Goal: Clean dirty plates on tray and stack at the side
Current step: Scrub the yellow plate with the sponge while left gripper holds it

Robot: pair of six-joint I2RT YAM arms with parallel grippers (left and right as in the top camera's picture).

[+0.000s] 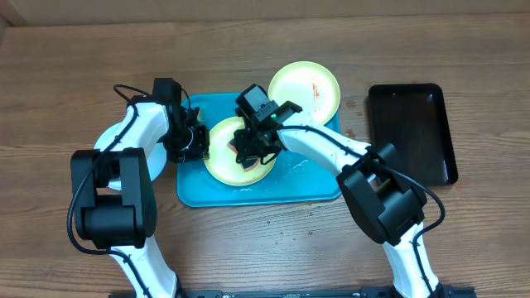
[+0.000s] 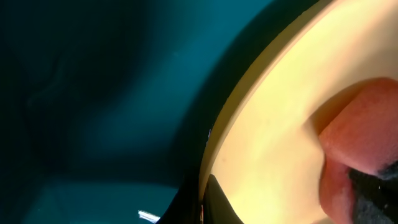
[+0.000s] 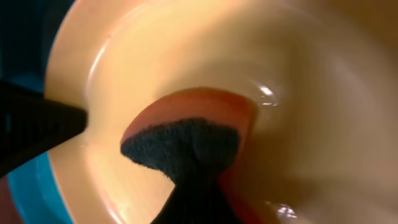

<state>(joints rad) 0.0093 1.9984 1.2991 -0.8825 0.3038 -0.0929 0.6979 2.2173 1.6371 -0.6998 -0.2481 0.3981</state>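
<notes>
1 plate in work: green-rimmed plate on the tray, directly beneath right fingers.
Left fingers: pinched narrow on its left rim.
Right fingers: clamped on sponge, at plate centre; nearer arm.

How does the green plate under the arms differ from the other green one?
The near plate lies inside the blue tray; the far plate overlaps its corner. The left gripper holds the near plate's rim and the right gripper presses a sponge on it; the far plate sits untouched, red-smeared. Both are round, lime-rimmed.
</notes>
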